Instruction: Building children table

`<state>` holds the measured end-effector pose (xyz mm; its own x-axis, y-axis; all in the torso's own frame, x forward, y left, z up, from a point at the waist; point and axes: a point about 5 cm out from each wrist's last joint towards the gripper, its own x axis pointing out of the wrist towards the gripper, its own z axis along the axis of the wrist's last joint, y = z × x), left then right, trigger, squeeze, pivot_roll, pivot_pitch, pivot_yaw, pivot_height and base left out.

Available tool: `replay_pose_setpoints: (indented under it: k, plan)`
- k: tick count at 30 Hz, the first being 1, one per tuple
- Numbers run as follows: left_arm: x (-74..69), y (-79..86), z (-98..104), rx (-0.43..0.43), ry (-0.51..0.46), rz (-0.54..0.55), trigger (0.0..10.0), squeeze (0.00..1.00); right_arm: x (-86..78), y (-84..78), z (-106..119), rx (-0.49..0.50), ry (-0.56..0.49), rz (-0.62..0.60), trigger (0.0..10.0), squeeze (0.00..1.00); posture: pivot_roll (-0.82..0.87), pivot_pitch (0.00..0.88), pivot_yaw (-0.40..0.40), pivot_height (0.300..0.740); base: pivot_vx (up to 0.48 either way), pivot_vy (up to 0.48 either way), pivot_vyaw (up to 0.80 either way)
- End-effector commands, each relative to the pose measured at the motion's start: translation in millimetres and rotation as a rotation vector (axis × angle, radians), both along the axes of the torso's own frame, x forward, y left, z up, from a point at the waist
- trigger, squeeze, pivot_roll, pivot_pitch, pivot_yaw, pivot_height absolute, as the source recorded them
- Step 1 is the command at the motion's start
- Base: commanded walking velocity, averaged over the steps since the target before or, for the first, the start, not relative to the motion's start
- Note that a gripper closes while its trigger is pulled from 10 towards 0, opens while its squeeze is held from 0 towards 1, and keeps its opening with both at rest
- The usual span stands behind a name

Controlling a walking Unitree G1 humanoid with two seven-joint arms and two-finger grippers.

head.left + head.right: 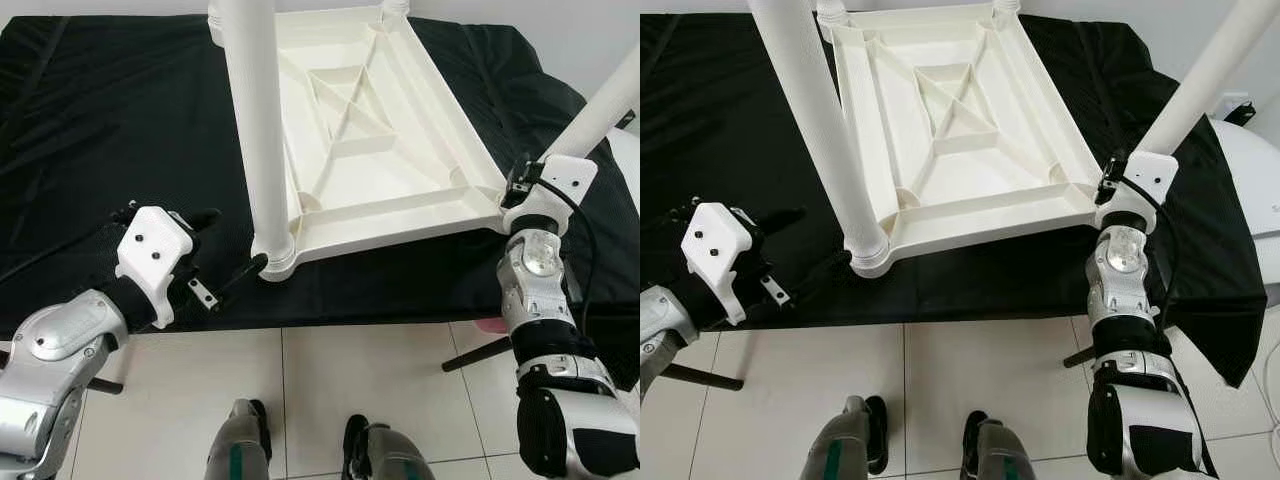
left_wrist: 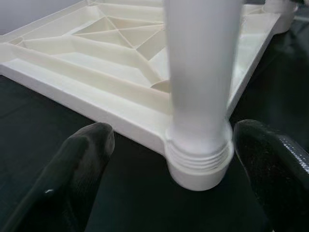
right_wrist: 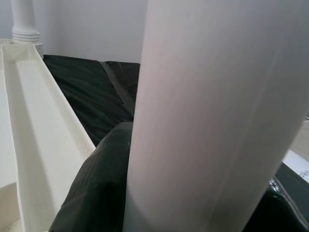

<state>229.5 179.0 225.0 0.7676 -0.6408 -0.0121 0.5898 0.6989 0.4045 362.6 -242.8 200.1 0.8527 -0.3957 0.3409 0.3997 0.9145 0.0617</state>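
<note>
A white plastic tabletop (image 1: 400, 120) lies upside down on a black cloth. A white leg (image 1: 258, 120) stands upright in its near-left corner socket (image 2: 200, 159). My left gripper (image 1: 232, 243) is open low beside that socket, with one black finger (image 2: 82, 159) on each side of the threaded base and not touching it. At the near-right corner my right gripper (image 1: 520, 195) is shut on a second white leg (image 1: 600, 110), which leans up and to the right. A black finger (image 3: 96, 188) presses against this leg (image 3: 212, 116).
The black cloth (image 1: 100, 120) covers the work surface and hangs over its front edge. Two more leg stubs (image 1: 395, 8) stand at the far corners. Below are the tile floor (image 1: 350, 380), my feet (image 1: 240, 440) and a black rod (image 1: 475, 355).
</note>
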Motion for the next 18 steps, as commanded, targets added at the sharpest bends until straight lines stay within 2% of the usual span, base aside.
replay_pose_setpoints:
  k: [1,10,18]
  plan:
    - [1.9,-2.4,-0.3,0.0,-0.019,0.022,10.0,0.0,-8.9,-24.1,-28.1,0.014,0.132,-0.088,10.0,0.0,0.06,0.242,-0.033,0.74,0.0,0.0,0.0]
    - [4.9,-4.9,5.6,-0.028,-0.054,0.043,10.0,0.0,-7.5,-23.0,-22.3,0.0,0.118,-0.077,10.0,0.0,0.06,0.236,-0.045,0.74,0.0,0.0,0.0]
    - [5.0,-6.0,4.5,-0.012,-0.058,0.046,10.0,0.0,-6.4,-17.4,-21.5,-0.002,0.113,-0.059,10.0,0.0,0.06,0.242,-0.045,0.74,0.0,0.0,0.0]
